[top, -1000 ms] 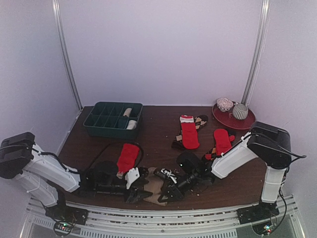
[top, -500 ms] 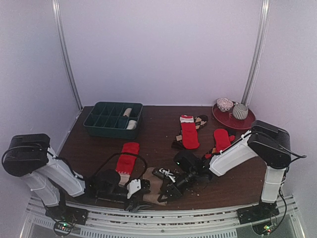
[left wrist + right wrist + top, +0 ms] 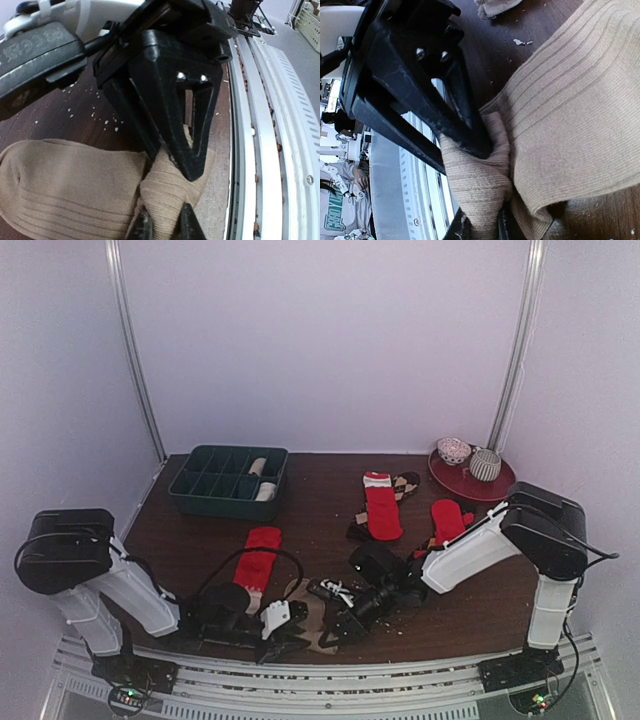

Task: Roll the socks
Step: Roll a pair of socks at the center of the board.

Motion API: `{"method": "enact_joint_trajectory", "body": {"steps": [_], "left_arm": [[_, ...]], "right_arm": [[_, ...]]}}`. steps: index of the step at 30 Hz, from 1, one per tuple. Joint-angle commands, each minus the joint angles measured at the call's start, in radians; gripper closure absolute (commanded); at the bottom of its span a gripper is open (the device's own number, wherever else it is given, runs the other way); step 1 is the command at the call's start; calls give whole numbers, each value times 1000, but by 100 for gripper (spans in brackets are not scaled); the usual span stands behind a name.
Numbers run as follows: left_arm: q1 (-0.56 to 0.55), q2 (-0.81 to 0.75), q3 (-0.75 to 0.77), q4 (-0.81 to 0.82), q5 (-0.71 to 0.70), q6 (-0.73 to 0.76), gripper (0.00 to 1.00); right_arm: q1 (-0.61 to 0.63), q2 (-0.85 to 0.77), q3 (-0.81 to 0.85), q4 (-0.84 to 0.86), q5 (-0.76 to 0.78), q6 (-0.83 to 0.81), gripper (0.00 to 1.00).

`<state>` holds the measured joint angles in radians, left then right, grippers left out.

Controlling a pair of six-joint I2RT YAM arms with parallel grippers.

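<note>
Dark wood table (image 3: pixel 330 530), near edge: tan sock (image 3: pixel 65 185) lies flat. Left gripper (image 3: pixel 162 227) and right gripper (image 3: pixel 481 227) both pinched tight on its bunched end, likely to start rolling together.

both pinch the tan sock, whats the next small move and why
Probably lift the pinched end and fold it over the flat part to start the roll: left fingers and right fingers are both shut on the tan sock at its near end; the rest lies flat.
</note>
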<state>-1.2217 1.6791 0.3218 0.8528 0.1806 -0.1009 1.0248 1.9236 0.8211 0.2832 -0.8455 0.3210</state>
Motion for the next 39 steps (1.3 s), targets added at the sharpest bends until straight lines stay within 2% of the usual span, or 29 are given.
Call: {"method": "enact_joint_trajectory", "body": {"steps": [1, 2, 10, 11, 14, 16, 18, 19, 20, 23, 24, 26, 27, 30, 33, 35, 39], "left_arm": [[-4, 49, 36, 8, 32, -23, 97], [-4, 62, 38, 9, 33, -29, 100], [-4, 110, 17, 34, 34, -77, 100], [-5, 106, 17, 35, 45, -75, 97], [-10, 81, 13, 48, 62, -48, 65], [-12, 71, 17, 50, 60, -30, 50], [-13, 72, 26, 55, 60, -19, 45], [-13, 77, 32, 56, 63, -17, 46], [-13, 83, 39, 56, 70, -18, 50], [-14, 114, 45, 66, 94, -34, 78], [-15, 126, 43, 70, 99, -44, 83], [-16, 142, 36, 76, 100, -63, 82], [-17, 144, 32, 76, 98, -74, 77], [-21, 129, 20, 68, 85, -97, 54], [-22, 118, 20, 30, 60, -120, 49], [-22, 123, 20, 13, 51, -142, 53], [-22, 148, 29, 7, 57, -154, 83]], "right_arm": [[3, 105, -65, -297, 235, -7, 89], [3, 104, -62, -298, 240, -7, 88], [3, 63, -42, -319, 285, -16, 82], [4, 63, -38, -319, 278, -17, 83], [3, 75, -34, -326, 277, -22, 83], [3, 81, -34, -328, 283, -23, 83], [3, 83, -37, -327, 281, -24, 84], [3, 80, -38, -324, 282, -22, 84], [4, 76, -41, -322, 284, -21, 84], [3, 67, -44, -320, 286, -17, 84], [4, 66, -46, -319, 287, -16, 84], [3, 62, -47, -316, 287, -13, 84], [4, 62, -48, -315, 286, -13, 84], [3, 57, -50, -317, 287, -12, 84], [4, 50, -52, -315, 290, -12, 84], [4, 48, -53, -314, 292, -11, 84], [3, 52, -54, -308, 291, -6, 84]]}}
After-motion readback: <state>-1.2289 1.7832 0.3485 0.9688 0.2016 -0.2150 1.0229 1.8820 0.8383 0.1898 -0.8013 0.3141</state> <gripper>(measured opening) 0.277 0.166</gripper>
